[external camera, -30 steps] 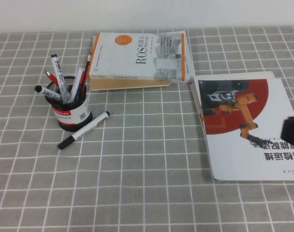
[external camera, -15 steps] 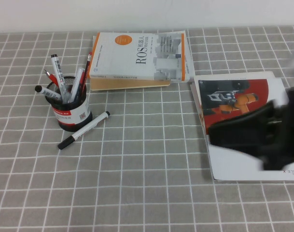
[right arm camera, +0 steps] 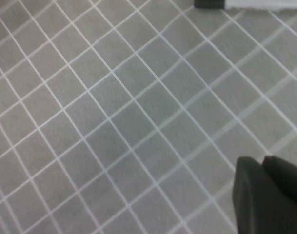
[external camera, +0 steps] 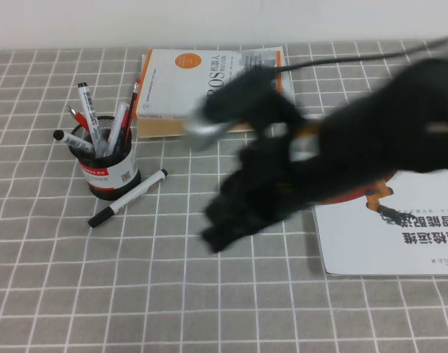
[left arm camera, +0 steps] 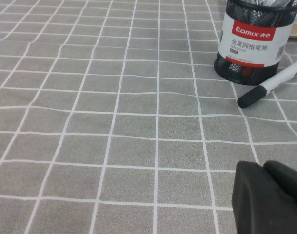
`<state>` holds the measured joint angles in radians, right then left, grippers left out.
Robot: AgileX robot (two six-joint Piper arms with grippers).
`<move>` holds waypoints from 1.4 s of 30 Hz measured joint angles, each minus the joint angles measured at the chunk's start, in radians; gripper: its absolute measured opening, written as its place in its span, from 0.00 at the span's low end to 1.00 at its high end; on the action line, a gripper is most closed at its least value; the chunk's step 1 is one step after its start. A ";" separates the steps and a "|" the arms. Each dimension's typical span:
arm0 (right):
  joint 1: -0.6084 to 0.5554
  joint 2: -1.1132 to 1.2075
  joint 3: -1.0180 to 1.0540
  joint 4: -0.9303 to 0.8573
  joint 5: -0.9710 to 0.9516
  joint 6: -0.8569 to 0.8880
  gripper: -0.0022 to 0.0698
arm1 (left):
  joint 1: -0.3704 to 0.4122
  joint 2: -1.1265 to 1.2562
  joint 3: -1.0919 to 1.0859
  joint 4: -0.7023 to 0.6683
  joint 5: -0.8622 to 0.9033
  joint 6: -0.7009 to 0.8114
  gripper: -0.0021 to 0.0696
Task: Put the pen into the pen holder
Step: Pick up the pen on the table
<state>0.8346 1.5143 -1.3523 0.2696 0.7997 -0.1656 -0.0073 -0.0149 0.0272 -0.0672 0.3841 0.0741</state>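
From above, the blurred right tool (external camera: 224, 224) hangs mid-bench (external camera: 62, 294), its opening unclear, covering part of a book (external camera: 209, 81) and magazine (external camera: 389, 235). Left wrist: the pen (left arm camera: 272, 84) lies touching the pen holder (left arm camera: 250, 36); left tool (left arm camera: 270, 195) unreadable. Right wrist: checked cloth and part of the pen.

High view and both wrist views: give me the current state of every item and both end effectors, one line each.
pen: lying flat on the cloth, against the cup's base, not held.
pen cup: upright, several pens inside.
white book: closed, flat, far side.
red and white booklet: closed, flat, partly hidden by the right arm.
right end effector: blurred above mid-table, holding nothing visible.
left end effector: low over the cloth, short of the pen.
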 joint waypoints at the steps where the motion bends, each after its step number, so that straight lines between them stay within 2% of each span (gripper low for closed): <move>1: 0.024 0.038 -0.045 -0.032 0.011 0.014 0.01 | 0.000 0.000 0.000 0.000 0.000 0.000 0.02; 8: 0.146 0.299 -0.373 -0.179 0.147 0.029 0.01 | 0.000 0.000 0.000 0.000 0.000 0.000 0.02; 18: 0.146 0.647 -0.862 -0.355 0.415 0.012 0.01 | 0.000 0.000 0.000 0.000 0.000 0.000 0.02; 23: 0.146 0.753 -1.011 -0.417 0.416 -0.052 0.01 | 0.000 0.000 0.000 0.000 0.000 0.000 0.02; 27: 0.146 0.802 -1.041 -0.427 0.343 -0.063 0.03 | 0.000 0.000 0.000 0.000 0.000 0.000 0.02; 30: 0.146 0.832 -1.043 -0.407 0.272 -0.097 0.11 | 0.000 0.000 0.000 0.000 0.000 0.000 0.02; 34: 0.145 0.867 -1.043 -0.367 0.194 -0.171 0.37 | 0.000 0.000 0.000 0.000 0.000 0.000 0.02; 37: 0.145 0.888 -1.043 -0.362 0.169 -0.244 0.52 | 0.000 0.000 0.000 0.000 0.000 0.000 0.02; 39: 0.145 0.902 -1.043 -0.361 0.168 -0.317 0.54 | 0.000 0.000 0.000 0.000 0.000 0.000 0.02; 42: 0.143 0.923 -1.043 -0.356 0.165 -0.427 0.50 | 0.000 0.000 0.000 0.000 0.000 0.000 0.02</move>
<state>0.9773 2.4369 -2.3954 -0.0862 0.9650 -0.5928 -0.0073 -0.0149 0.0272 -0.0672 0.3841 0.0741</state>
